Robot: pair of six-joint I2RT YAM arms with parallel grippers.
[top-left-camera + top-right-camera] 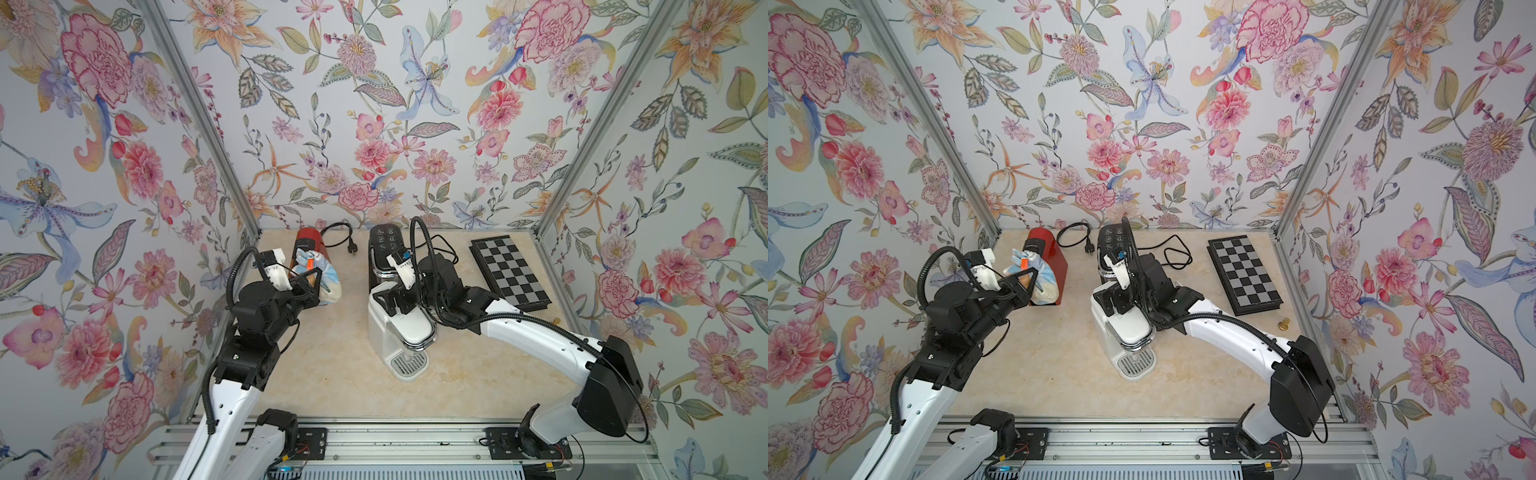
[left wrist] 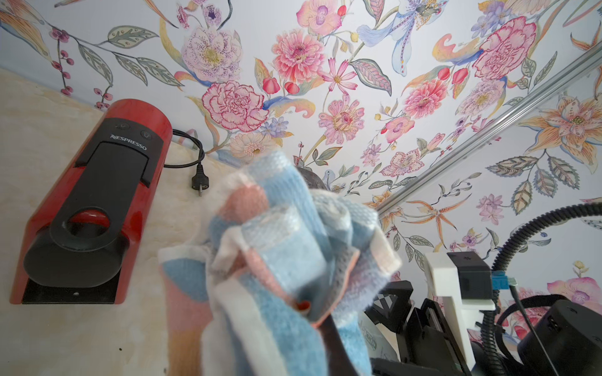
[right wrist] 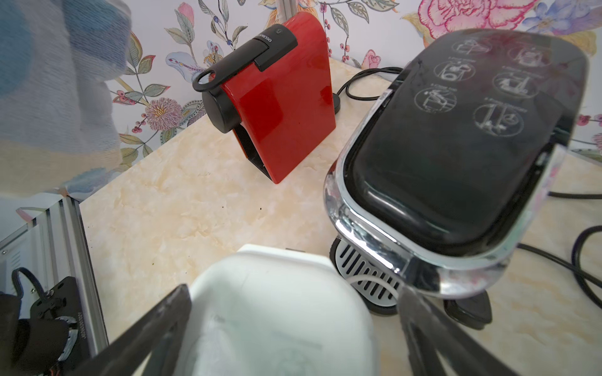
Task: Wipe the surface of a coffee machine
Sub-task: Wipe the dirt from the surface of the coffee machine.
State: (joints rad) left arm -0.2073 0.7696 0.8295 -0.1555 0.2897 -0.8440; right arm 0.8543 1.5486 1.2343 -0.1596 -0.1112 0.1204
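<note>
Three coffee machines share the table point(image 1: 332, 386): red machine point(image 1: 308, 242) at 11 o'clock, black machine point(image 1: 384, 243) at 12, white machine point(image 1: 390, 332) near centre, just in front of the black one. The right gripper point(image 3: 293, 293) has its fingers spread wide either side of the white machine's top, w/ a gap showing on one side, so white is prob. the one to wipe. The left gripper point(image 1: 312, 282) is pinched tight on a bunched cloth point(image 2: 286, 260), held up off the table near 10 and clear of the red machine in both wrist views. Cloth: soft, light, floppy. A good wad sticks out past the fingers, so that loose end should do the wiping. White machine: stiff glossy plastic, prob. light & top-heavy, and likely to skate on the smooth tabletop. Brace it on the flat body sides, not by the chrome trim or the drip tray at 6. Room: open table from 6 to 9 of the white machine is the cloth's best way in. At 12 the black machine crowds it; can't tell if they touch. The right arm fills 3, cords lie at 1, and the chessboard point(image 1: 509, 270) at 2 is well apart. The side wall sits near the left arm at 9.
</note>
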